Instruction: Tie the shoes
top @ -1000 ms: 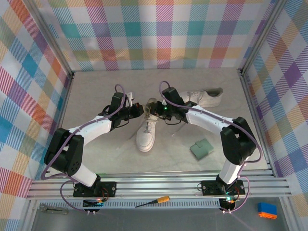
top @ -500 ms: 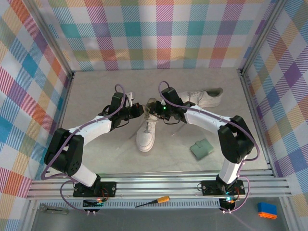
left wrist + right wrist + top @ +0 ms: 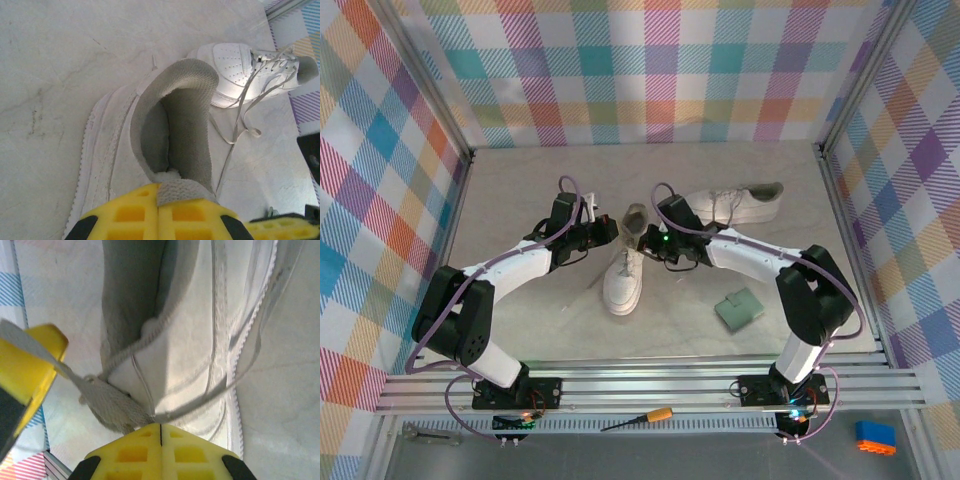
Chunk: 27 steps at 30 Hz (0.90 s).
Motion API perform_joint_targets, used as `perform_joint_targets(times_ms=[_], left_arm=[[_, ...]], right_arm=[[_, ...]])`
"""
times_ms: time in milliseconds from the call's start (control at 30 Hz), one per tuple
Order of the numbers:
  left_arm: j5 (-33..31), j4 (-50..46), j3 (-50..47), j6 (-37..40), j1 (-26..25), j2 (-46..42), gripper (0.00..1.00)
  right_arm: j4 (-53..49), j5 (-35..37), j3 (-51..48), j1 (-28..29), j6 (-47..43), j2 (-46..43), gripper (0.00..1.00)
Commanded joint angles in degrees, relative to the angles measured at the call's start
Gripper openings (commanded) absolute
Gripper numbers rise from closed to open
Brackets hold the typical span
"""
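Clamped left end effector [image 3: 159, 200] and right end effector [image 3: 160, 432] shut at tongue of near shoe [image 3: 623, 280] (other shoe [image 3: 740, 205] apart, on desk [image 3: 520, 190]).

nothing you can actually read here, no lettering, logo or number legible on the shoes [image 3: 623, 283], same deal from your wrist cams, any marks on them too blurred to make out

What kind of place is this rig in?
Likely a lab test cell, not a home: checked cloth walls on metal framing, two robot arms bolted to a rail, a screwdriver beside it.
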Motion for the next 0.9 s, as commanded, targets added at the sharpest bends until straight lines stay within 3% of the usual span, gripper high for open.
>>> perform_joint_targets(times_ms=[0, 200, 333, 533, 733, 867], left_arm=[[-0.7, -0.7, 1.4, 0.4, -0.3, 0.5, 0.00], [-0.1, -0.5, 1.3, 0.7, -0.3, 0.2, 0.00], [0.5, 0.1, 0.8, 1.6, -0.3, -0.5, 0.00], [1.7, 0.8, 0.6, 2.2, -0.3, -1.0, 0.00], [3.9, 1.9, 0.2, 3.9, -0.6, -1.1, 0.00], [4.8, 2.7, -0.2, 4.9, -0.9, -1.8, 0.00]], right_arm=[[-2.7, 0.9, -1.9, 1.3, 0.5, -1.9, 0.02], [-4.2, 0.3, -1.6, 2.1, -0.9, -1.1, 0.04], [-6.2, 7.7, -1.9, 2.1, -4.6, -5.2, 0.23], [-7.6, 18.8, -4.7, 2.0, -6.4, -11.1, 0.26], [-7.0, 16.5, -4.8, -0.3, -1.5, -8.4, 0.25], [-1.9, 10.6, -5.7, -2.6, 4.8, -4.4, 0.35]])
